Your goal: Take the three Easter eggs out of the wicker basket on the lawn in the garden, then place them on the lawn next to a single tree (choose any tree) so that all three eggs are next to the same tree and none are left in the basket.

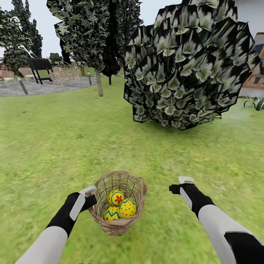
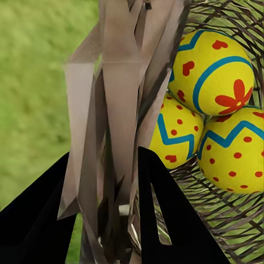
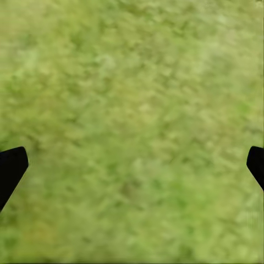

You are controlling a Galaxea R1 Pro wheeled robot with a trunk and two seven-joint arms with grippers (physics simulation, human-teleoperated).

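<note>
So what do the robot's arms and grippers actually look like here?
Both arms have smooth white shells near the elbow that change to black toward the wrist. The left gripper and the right gripper carry pale grey-white finger pieces. In the wrist views the fingers show as flat black wedges. No cables or markings are visible.

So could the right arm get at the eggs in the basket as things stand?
Probably yes: the right gripper hangs open over bare grass beside the basket, the eggs lie uncovered, though the left gripper grips the opposite rim.
</note>
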